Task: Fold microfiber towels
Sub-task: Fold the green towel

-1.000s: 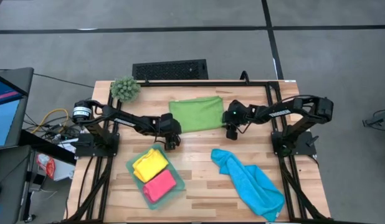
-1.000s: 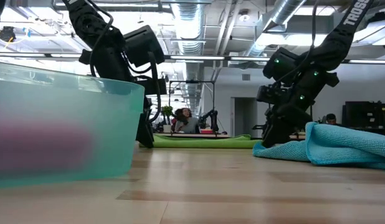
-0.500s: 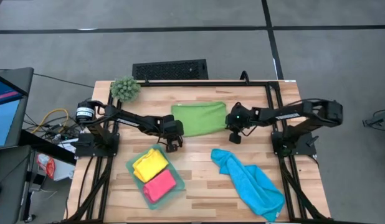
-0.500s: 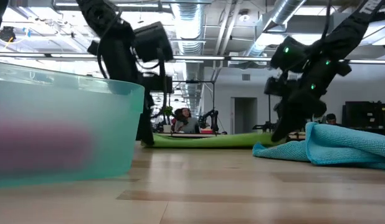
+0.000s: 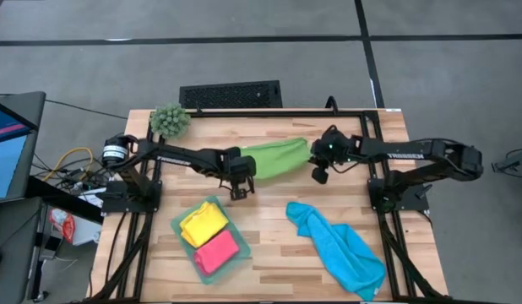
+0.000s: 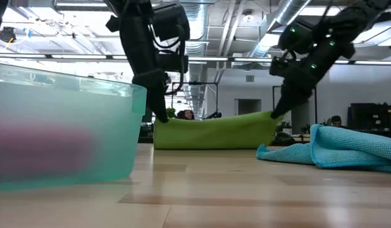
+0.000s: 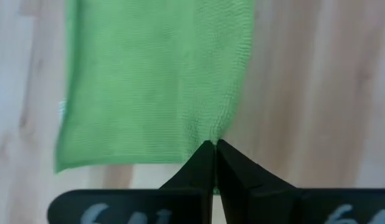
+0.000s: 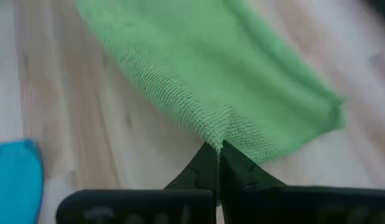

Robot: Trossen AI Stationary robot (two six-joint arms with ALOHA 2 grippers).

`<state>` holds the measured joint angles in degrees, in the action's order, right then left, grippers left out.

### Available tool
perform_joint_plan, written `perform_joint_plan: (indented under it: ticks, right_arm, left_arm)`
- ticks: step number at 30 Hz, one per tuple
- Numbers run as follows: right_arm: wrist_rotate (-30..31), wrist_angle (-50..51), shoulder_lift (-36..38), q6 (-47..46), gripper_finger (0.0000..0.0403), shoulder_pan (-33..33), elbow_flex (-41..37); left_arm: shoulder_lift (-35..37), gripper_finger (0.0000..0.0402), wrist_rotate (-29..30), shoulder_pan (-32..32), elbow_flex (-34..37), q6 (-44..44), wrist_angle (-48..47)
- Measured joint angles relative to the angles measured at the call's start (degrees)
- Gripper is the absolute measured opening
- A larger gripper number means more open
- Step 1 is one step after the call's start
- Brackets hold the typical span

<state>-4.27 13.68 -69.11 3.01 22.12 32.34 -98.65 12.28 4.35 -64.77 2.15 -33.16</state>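
Towels: one green, blue, yellow, pink.

This looks like a robotics lab set inside a large open-plan workspace. A wooden table stands on a grey floor marked with dark lines, carries two dark robot arms bolted to a black frame, and has a tangle of cables and a computer screen beside it. Across the table, bare ceiling ducts and strip lights run over a long room where a person sits at a desk
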Motion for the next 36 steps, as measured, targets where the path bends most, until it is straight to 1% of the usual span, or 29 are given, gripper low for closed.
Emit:
perform_joint_plan:
  ticks: [6,9,15,18,26,34,36]
  right_arm:
    - [-0.17,1.02,-4.72,2.45,0.0026,4.71,5.39]
    - [-0.48,0.92,-8.73,3.93,0.0028,6.70,6.96]
    - [-0.66,1.03,-17.21,6.48,0.0028,9.42,9.73]
    - [-0.75,1.02,-19.97,6.48,0.0031,10.53,11.40]
    - [-0.72,0.85,-22.89,6.48,0.0032,12.22,14.88]
    - [-0.71,1.39,-26.98,6.02,0.0050,12.51,15.17]
    - [-0.71,1.09,-27.46,6.02,0.0058,12.51,15.19]
  left_arm:
    - [0.02,0.0004,0.42,4.45,0.66,0.00,-0.53]
    - [0.04,0.0004,0.45,7.01,0.94,-0.14,-0.14]
    - [0.06,0.0004,0.43,11.21,0.98,-3.75,3.80]
    - [0.07,0.0004,0.08,12.89,0.98,-4.63,4.39]
    - [-2.33,0.0004,-4.57,15.59,1.03,-7.12,5.52]
    - [-4.66,0.0004,-4.26,15.69,1.02,-7.41,7.00]
    - [-4.66,0.0004,-3.05,15.69,1.02,-7.05,7.00]
